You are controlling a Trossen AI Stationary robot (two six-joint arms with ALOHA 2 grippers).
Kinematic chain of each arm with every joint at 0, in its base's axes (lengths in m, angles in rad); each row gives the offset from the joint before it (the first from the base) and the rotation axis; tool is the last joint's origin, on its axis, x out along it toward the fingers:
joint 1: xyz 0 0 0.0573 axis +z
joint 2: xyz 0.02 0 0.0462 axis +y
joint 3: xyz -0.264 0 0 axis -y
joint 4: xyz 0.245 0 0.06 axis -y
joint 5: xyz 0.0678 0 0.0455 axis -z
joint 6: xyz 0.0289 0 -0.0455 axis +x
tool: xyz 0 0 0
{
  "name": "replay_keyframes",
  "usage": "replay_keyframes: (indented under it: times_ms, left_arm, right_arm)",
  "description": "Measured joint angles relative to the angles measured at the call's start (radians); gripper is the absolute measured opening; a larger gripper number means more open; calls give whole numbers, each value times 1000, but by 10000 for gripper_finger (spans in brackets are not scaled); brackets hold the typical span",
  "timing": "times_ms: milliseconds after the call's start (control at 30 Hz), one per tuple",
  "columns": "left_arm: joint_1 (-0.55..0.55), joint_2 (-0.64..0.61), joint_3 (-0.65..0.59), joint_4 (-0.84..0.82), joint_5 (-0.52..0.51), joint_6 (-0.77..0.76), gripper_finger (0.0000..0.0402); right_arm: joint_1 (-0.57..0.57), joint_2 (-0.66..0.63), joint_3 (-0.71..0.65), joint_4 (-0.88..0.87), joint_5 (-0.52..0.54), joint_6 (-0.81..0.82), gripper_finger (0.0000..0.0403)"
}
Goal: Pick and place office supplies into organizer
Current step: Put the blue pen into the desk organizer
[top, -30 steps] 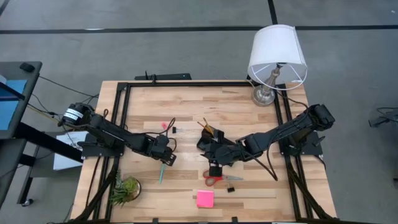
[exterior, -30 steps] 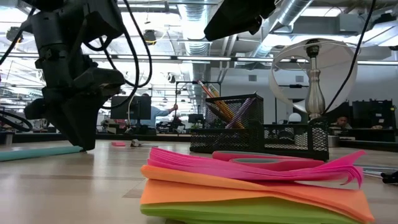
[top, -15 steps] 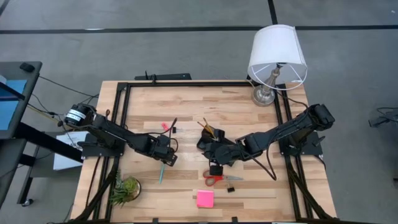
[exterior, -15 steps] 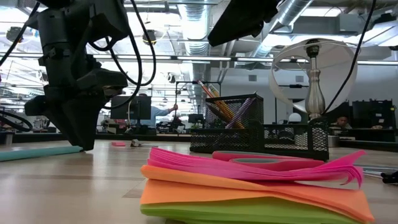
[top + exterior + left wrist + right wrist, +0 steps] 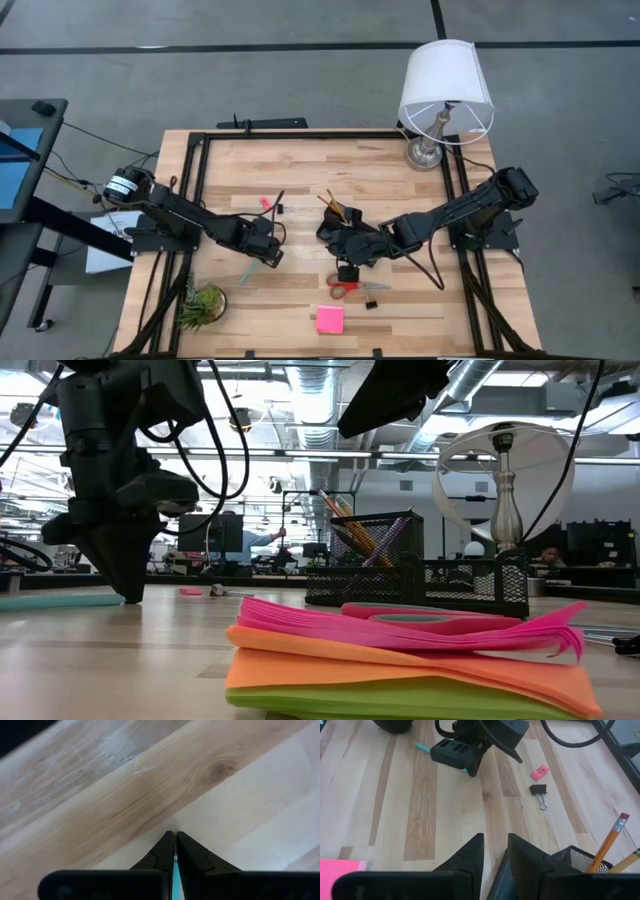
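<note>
Teal pen [image 5: 246, 273] pinched at the surface [image 5: 300, 170], left of the mesh organizer [image 5: 338, 232].
We note the left gripper [image 5: 174, 851] has its fingers [image 5: 162, 852] clamped together on the pen's end, tips at the wood. Right gripper [image 5: 495, 851] hovers just by the organizer and red-handled scissors [image 5: 342, 290], fingers slightly apart, holding nothing. Pink sticky-note pad [image 5: 330, 319] lies near the front edge.

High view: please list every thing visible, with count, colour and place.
lamp: one, white shade, table corner.
plant: one, green, opposite corner.
organizer: one, black mesh, table centre.
pencils: at least two, yellow and orange, in organizer.
scissors: one, red handles, by right gripper.
pad: one, pink, table edge.
eraser: one, pink, left of organizer.
clips: two, black, one beside eraser, one by scissors.
pen: one, teal, in left gripper.
left gripper: shut on pen.
right gripper: open, over scissors.
</note>
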State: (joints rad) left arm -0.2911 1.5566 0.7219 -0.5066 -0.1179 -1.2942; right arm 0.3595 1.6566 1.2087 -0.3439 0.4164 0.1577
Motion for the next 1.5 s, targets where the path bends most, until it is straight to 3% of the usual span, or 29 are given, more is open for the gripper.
replay_keyframes:
  times_ms: [200, 400, 600, 933, 1233, 1500]
  left_arm:
    - [-2, 6, 11, 86, -47, 166, 2]
    - [-1, 6, 115, 97, -113, 326, 1]
    - [22, 3, 269, 84, -204, 567, 1]
    - [129, 2, 507, 111, -272, 924, 0]
    - [186, 1, 566, 482, -301, 1252, 0]
    - [195, 136, 567, 743, -248, 1398, 0]
  right_arm:
    - [0, 0, 0, 0, 0, 10, 81]
    - [26, 0, 0, -102, -2, 223, 81]
    - [144, 0, -17, -318, -14, 480, 81]
    - [376, 0, -147, -272, -99, 595, 81]
    - [451, 0, -150, -255, -77, 595, 81]
    - [458, 0, -150, -232, -71, 609, 81]
